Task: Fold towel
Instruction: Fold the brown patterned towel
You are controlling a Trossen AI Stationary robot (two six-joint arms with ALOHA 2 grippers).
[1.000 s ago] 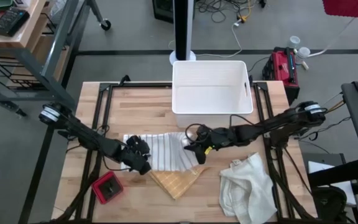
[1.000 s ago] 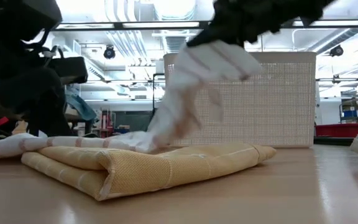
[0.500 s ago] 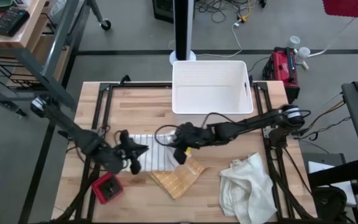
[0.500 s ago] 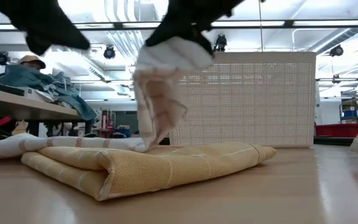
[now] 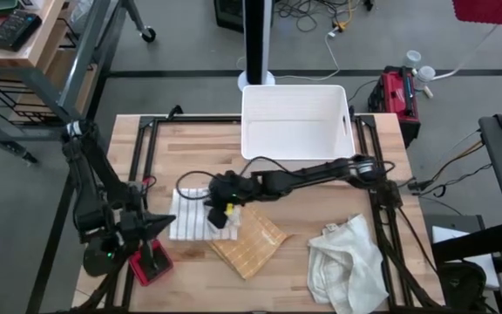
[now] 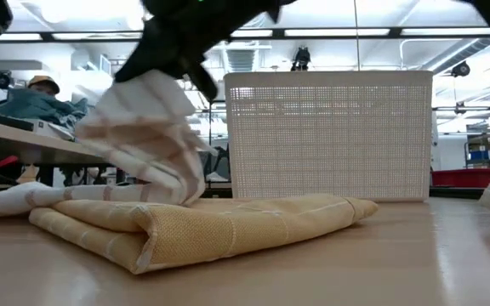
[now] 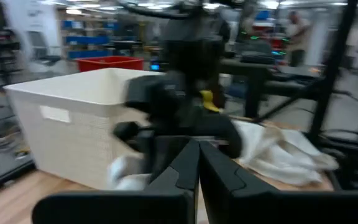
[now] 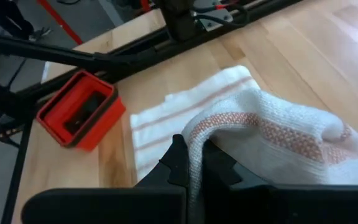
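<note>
The left gripper [image 5: 158, 223] waits closed and empty near the table's front-left corner, beside a red box [image 5: 150, 264]. The striped towel [image 5: 192, 215] lies left of the table's middle, soft, light and limp, so it is best held by an edge or corner. There the right gripper [image 5: 219, 212] pinches its lifted edge, and I see no readable writing, though the views are blurry.

a robotics lab or workshop: a wooden desk [image 5: 321, 205] on a metal frame, concrete floor with loose cables [image 5: 321, 17], shelving [image 7: 98, 46] and ceiling strip lights [image 6: 347, 32] behind.
</note>
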